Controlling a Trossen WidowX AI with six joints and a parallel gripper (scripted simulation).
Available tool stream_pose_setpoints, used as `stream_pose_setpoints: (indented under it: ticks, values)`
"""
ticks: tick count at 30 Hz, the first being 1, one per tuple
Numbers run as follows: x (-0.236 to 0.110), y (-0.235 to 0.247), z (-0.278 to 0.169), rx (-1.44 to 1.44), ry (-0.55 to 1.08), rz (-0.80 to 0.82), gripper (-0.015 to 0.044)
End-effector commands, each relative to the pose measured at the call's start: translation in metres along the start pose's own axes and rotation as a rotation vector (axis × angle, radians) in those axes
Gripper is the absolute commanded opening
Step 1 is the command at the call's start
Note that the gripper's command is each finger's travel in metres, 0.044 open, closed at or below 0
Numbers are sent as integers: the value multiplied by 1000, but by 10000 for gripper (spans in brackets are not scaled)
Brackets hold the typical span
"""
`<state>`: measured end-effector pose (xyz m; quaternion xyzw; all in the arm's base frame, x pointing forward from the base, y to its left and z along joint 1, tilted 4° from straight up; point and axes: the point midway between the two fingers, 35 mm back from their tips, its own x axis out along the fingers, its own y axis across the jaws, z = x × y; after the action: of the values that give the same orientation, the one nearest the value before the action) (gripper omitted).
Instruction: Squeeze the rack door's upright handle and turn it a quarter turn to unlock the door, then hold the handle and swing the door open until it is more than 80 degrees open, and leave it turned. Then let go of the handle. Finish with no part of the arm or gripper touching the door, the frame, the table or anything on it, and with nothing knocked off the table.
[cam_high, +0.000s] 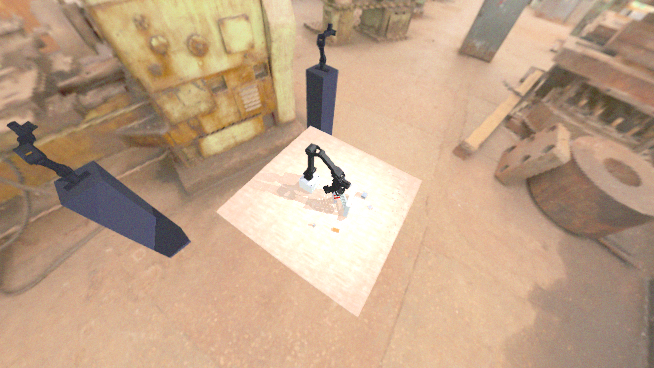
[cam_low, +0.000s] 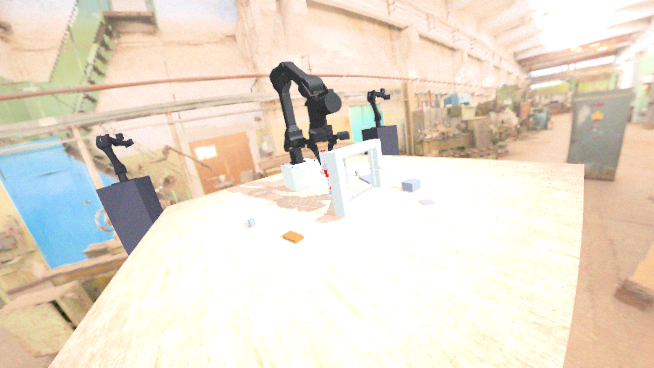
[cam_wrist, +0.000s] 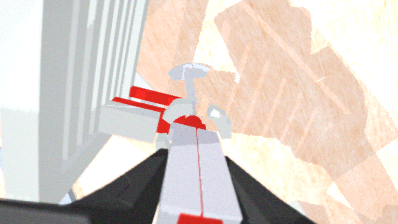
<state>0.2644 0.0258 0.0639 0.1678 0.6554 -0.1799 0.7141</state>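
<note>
The rack door (cam_wrist: 95, 65), a pale slatted panel with red parts, fills the left of the wrist view. In the exterior view the door (cam_low: 322, 172) stands swung out of its frame (cam_low: 338, 187) on the arm's side, seen almost edge-on. Its exact angle cannot be told. The frame's opening shows through. The upright handle (cam_wrist: 187, 182) is pale with a thin red line and a red patch. My gripper (cam_wrist: 192, 159) (cam_low: 323, 151) is shut on the handle, a black finger on each side. The handle's exact turn cannot be told; red bars (cam_wrist: 156, 94) lie beside it.
An orange block (cam_high: 335, 230) (cam_low: 293, 236) and a small grey block (cam_high: 313, 225) (cam_low: 251, 222) lie before the frame. A grey-blue block (cam_high: 364, 195) (cam_low: 411, 185) and a flat piece (cam_high: 370, 207) (cam_low: 426, 202) lie right of it. The arm's white base (cam_low: 298, 175) is behind.
</note>
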Motion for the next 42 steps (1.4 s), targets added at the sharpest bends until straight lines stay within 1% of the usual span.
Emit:
stream_pose_setpoints:
  ticks: [1,21,42]
  values:
    - [0,-3,2,-74,-6,12,24]
    - [0,-40,18,-355,-9,8,24]
    - [0,-71,43,-644,-11,3,24]
